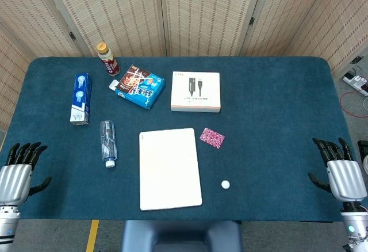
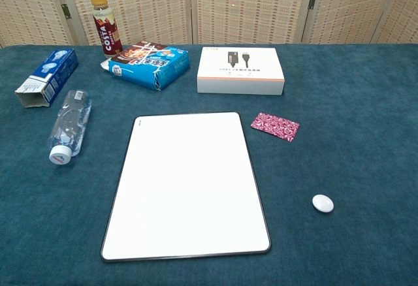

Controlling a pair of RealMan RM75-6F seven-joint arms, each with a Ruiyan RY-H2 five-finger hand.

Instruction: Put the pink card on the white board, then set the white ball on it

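The white board [image 1: 169, 168] [image 2: 188, 185] lies flat at the table's near middle. Just off its far right corner lies the pink patterned card [image 1: 211, 137] [image 2: 275, 127], not touching it. A small white ball [image 1: 225, 184] [image 2: 322, 203] rests on the cloth to the right of the board. My left hand [image 1: 20, 170] hovers at the near left table edge, fingers spread, holding nothing. At the near right edge, my right hand [image 1: 339, 168] is likewise spread and empty. Neither hand shows in the chest view.
A clear water bottle [image 1: 107, 142] [image 2: 69, 125] lies left of the board. Along the back stand a blue carton [image 1: 81, 98] [image 2: 47, 77], a Costa drink bottle [image 1: 107, 58] [image 2: 105, 25], a blue snack box [image 1: 135, 86] [image 2: 149, 64] and a white cable box [image 1: 196, 91] [image 2: 241, 70].
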